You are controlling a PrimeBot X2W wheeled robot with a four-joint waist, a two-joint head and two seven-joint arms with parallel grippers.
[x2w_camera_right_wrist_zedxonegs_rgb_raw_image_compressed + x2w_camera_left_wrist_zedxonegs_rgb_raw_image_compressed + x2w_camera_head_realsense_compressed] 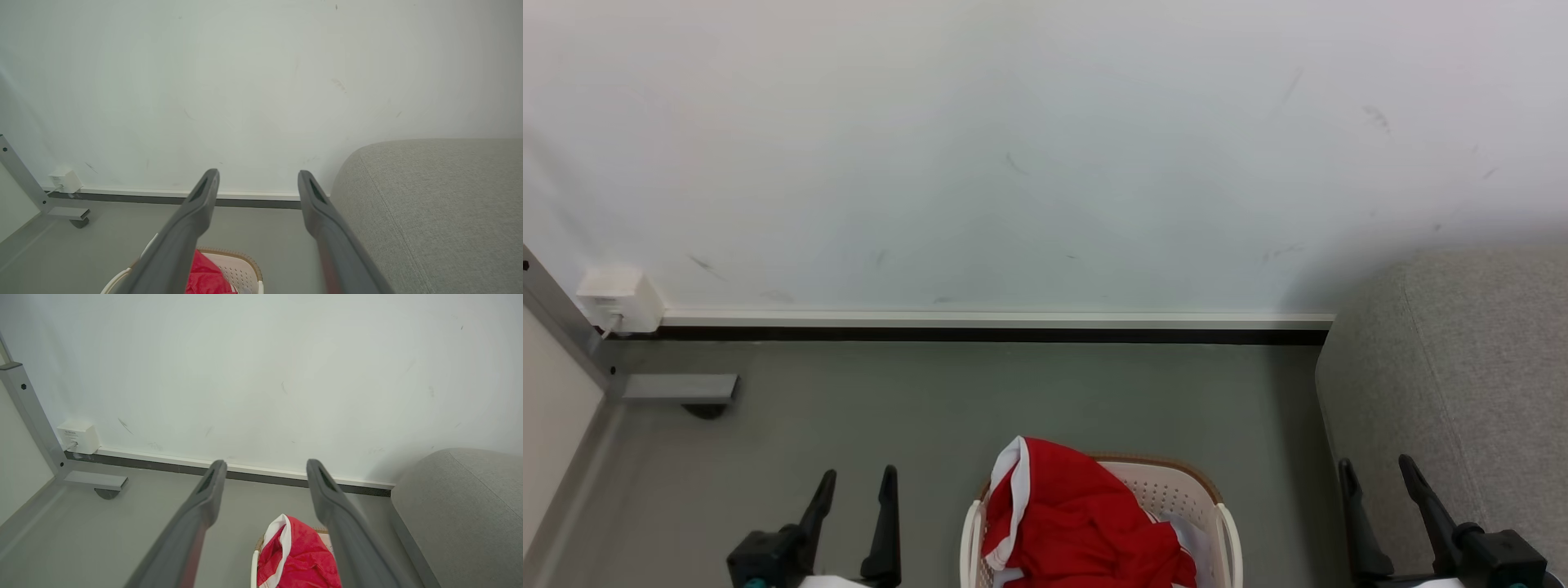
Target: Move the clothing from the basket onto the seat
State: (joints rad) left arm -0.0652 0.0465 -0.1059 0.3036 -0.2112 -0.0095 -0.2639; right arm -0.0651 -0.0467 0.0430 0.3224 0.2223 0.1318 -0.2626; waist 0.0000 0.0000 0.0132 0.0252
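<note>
Both grippers empty. Left gripper (859, 474): fingers parted, nothing between them. Right gripper (1377, 462): the same, fully open.

Clothing (1078, 523) lies heaped in the basket (1168, 494), between the two grippers, a little nearer the left one and to its right. In the left wrist view the heap sits low between that gripper's fingers, toward the right-hand one. The seat (1462, 367) lies beneath and beyond the right gripper, just beside the basket's far side from the left gripper.

Handling, as a judgement: thin sports fabric, light, limp, probably slick. It will not hold a shape; it should sag and trail once lifted, and a hanging edge could catch on the basket rim. A single layer may slide out of the fingers, so a bunched fold is the better hold. Best spot looks like the raised crest of the heap, by the white-trimmed edge on the side toward the left gripper.

Look: bright red, crumpled, mounded above the rim. A white band runs along one upstanding edge. Some white cloth shows lower down, on the side toward the right gripper.
</note>
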